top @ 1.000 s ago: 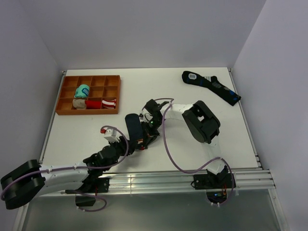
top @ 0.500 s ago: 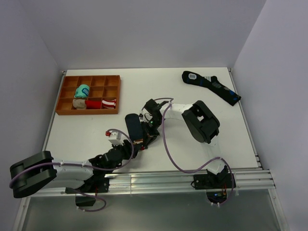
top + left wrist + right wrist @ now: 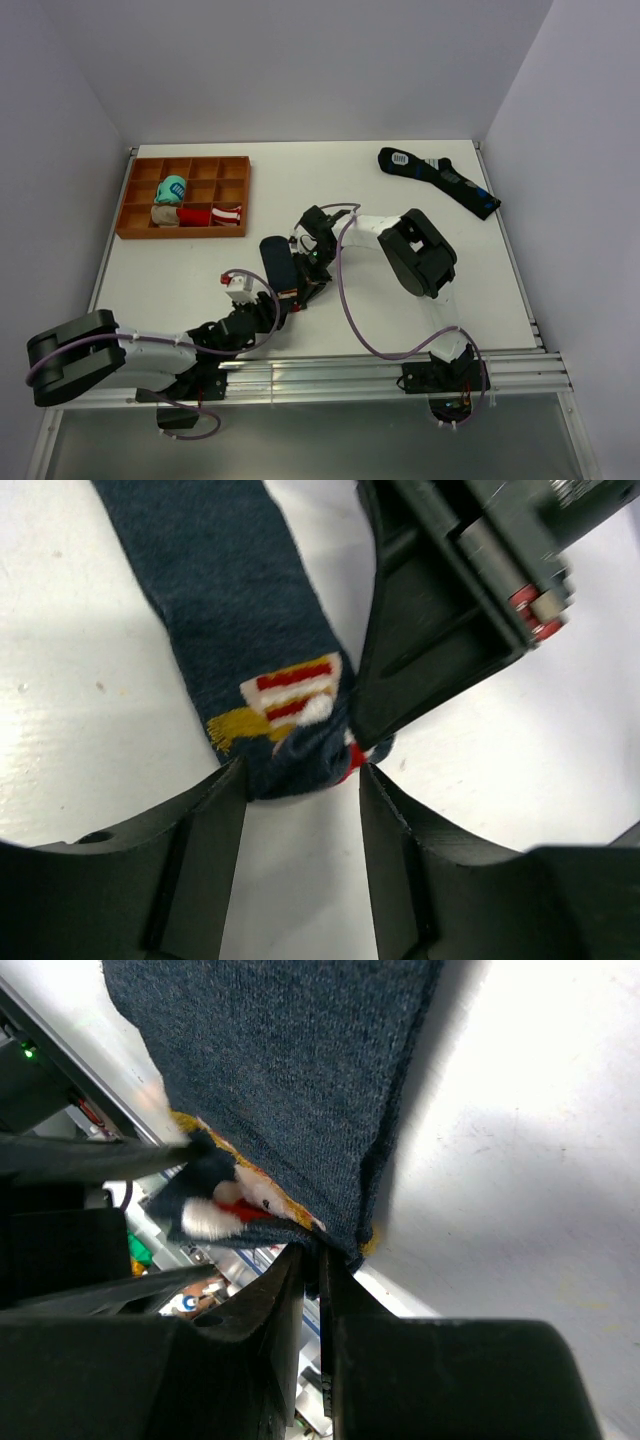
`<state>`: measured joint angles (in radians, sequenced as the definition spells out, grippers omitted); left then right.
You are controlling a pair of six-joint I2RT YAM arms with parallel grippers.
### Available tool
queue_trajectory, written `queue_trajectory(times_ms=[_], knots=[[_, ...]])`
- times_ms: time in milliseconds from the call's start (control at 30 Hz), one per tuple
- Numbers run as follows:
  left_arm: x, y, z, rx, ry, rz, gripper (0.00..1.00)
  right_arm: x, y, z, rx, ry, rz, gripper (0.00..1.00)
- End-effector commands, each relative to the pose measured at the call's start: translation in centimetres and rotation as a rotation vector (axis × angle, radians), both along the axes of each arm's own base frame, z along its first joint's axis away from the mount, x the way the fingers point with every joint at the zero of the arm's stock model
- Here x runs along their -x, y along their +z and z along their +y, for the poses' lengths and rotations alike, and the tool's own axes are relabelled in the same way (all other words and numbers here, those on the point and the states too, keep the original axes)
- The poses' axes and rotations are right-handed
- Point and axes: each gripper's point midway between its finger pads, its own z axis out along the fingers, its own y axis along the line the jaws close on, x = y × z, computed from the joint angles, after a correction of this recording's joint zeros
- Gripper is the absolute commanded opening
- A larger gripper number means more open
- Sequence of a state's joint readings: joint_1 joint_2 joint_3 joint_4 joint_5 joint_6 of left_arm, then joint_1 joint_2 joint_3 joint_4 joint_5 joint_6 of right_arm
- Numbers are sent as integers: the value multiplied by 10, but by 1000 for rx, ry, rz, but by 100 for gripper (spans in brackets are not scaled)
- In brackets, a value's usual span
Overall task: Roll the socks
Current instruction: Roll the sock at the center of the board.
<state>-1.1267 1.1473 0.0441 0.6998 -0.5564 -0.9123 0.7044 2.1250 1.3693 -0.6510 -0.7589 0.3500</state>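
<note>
The socks [image 3: 277, 262] lie flat near the table's middle as a dark navy oblong. In the left wrist view the socks [image 3: 235, 610] show a red-white-yellow patch at the near end. My right gripper [image 3: 320, 1258] is shut on that end's edge, where the socks [image 3: 280, 1060] bunch and lift a little; it also shows as the black right gripper [image 3: 440, 610] in the left wrist view. My left gripper [image 3: 300, 780] is open, its fingertips on either side of the same end, not clamped. From above, the left gripper [image 3: 278, 305] and right gripper [image 3: 300, 286] meet at the socks' near end.
An orange divided tray [image 3: 190, 159] at the back left holds a teal bundle [image 3: 171, 188], a beige bundle [image 3: 165, 214] and a red-white bundle [image 3: 222, 214]. A longer dark sock [image 3: 440, 178] with blue marks lies at the back right. A metal rail [image 3: 380, 372] runs along the near edge.
My left arm has swung in and brought its gripper up to the socks' near end. The right gripper has kept its hold without moving.
</note>
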Motion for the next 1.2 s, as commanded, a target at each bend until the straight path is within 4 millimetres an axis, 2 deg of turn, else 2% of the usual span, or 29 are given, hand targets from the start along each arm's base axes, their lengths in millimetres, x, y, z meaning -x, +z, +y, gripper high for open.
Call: queue_trajectory(times_ms=[0, 267, 633, 933, 1000, 1100, 1167], knots=[[15, -38, 32, -86, 20, 38, 54, -6, -25, -14, 110, 17, -63, 4], [15, -42, 32, -94, 38, 52, 42, -5, -25, -15, 111, 25, -68, 4], [13, -33, 35, -53, 62, 39, 34, -4, -30, -19, 118, 23, -69, 4], [16, -41, 32, -63, 48, 64, 24, -4, -28, -17, 107, 24, -75, 4], [17, -40, 29, -56, 42, 67, 19, -4, -26, -17, 107, 25, -78, 4], [17, -42, 28, -45, 48, 82, 1, -6, -24, -18, 105, 19, -93, 4], [19, -42, 30, -25, 56, 98, 0, -7, -24, -18, 102, 15, -106, 5]])
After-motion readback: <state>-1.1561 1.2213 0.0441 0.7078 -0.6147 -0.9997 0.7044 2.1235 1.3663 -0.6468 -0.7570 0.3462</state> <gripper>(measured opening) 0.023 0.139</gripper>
